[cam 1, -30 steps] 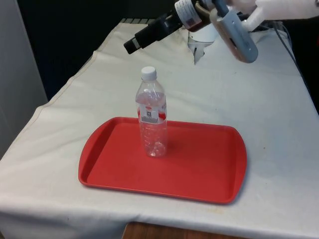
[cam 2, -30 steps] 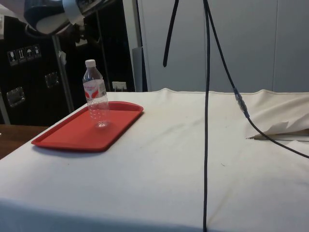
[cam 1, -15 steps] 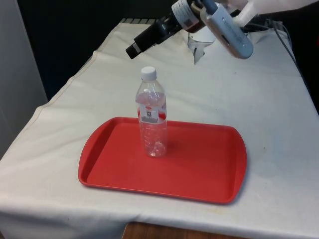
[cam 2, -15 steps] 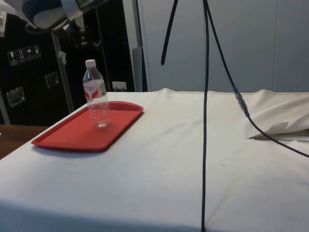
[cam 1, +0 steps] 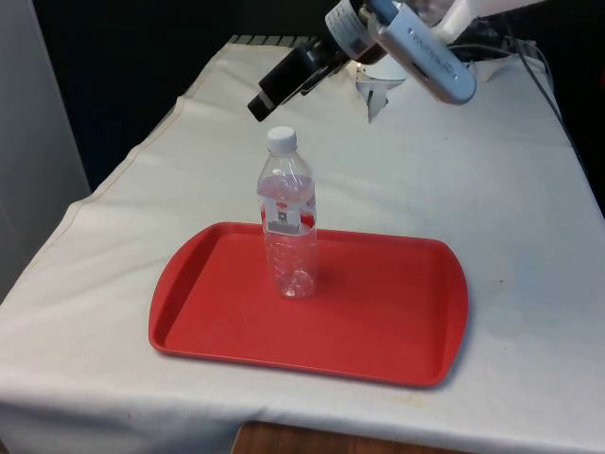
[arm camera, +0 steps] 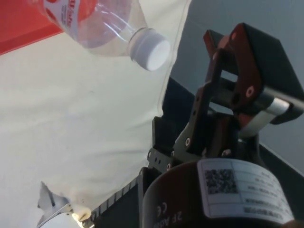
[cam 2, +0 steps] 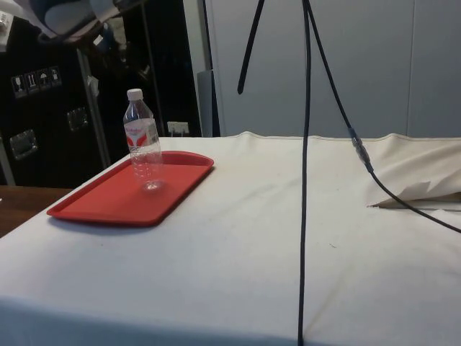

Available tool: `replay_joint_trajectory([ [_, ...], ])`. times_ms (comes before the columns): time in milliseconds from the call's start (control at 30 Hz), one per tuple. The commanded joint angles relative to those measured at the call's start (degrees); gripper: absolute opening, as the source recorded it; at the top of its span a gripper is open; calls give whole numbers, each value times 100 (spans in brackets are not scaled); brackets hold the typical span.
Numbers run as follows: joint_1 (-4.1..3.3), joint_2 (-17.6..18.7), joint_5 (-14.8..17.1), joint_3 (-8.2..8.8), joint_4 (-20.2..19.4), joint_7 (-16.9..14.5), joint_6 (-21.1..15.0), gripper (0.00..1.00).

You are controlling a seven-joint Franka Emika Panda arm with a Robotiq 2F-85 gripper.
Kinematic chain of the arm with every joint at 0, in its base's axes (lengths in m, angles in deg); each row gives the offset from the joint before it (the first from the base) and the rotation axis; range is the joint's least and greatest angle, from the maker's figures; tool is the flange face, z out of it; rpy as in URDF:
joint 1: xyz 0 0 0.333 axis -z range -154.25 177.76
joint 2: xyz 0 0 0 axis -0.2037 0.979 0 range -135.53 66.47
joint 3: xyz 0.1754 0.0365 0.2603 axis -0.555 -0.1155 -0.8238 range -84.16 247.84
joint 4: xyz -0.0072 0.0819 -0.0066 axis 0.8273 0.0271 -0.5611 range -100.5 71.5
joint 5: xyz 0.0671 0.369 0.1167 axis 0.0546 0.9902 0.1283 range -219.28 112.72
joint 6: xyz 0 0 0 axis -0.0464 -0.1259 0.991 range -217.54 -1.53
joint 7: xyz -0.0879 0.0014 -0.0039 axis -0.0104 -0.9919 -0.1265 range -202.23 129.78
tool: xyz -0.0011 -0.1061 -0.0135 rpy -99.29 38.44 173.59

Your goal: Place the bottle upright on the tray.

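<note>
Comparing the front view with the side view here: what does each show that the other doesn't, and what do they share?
Front view alone: the gripper raised above and behind the bottle, holding nothing, and the tray's full outline with all four rounded corners. Side view alone: a black cable hanging down across the picture. Both: the clear, white-capped bottle standing upright on the red tray, on the white cloth.
</note>
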Motion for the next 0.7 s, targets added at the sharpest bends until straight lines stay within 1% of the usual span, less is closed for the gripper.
replay_joint_trajectory([
  [0, 34, -40, 92, -46, -6, 34, -23, 100],
  [67, 40, -74, 183, -46, -6, 40, 0, 100],
  [100, 34, -92, 206, -40, -6, 40, 17, 100],
  [133, 11, -52, 155, 0, 0, 11, 40, 100],
  [167, 34, -115, 223, -34, -6, 40, 40, 100],
  [400, 40, -252, 269, -52, 6, 69, 195, 100],
  [433, 11, -212, 201, -23, 0, 34, 206, 100],
  [467, 40, -269, 275, -57, 6, 74, 212, 100],
  [667, 46, -367, 378, -63, 6, 132, 281, 100],
])
